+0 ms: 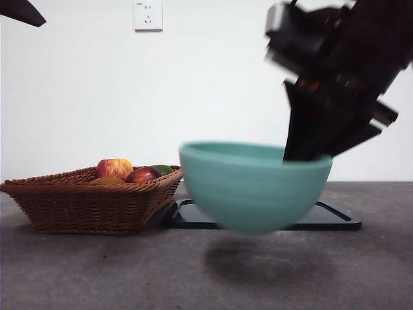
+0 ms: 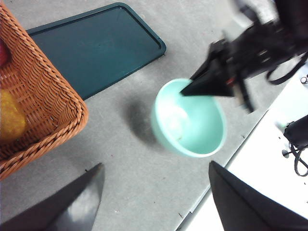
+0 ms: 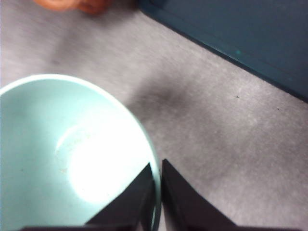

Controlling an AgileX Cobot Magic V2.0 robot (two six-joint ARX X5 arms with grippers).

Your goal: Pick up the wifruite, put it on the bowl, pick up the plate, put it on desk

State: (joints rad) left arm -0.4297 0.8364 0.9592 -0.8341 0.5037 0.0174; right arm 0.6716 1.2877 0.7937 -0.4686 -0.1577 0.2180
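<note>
Teal bowl (image 1: 255,186) hangs above desk (image 1: 97,271), rim pinched by right pincer (image 3: 158,192).

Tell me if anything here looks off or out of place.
One thing: the right gripper is pinching the rim of the bowl, which hangs above the desk with its shadow beneath, and it is empty. The wifruite is not in it.

The table (image 1: 77,271) is a grey, mottled surface. On it at nine o'clock sits a woven wicker basket (image 1: 90,205) (fruit piled inside), and just beside it, toward centre, lies a flat dark teal tray (image 1: 329,219).
</note>
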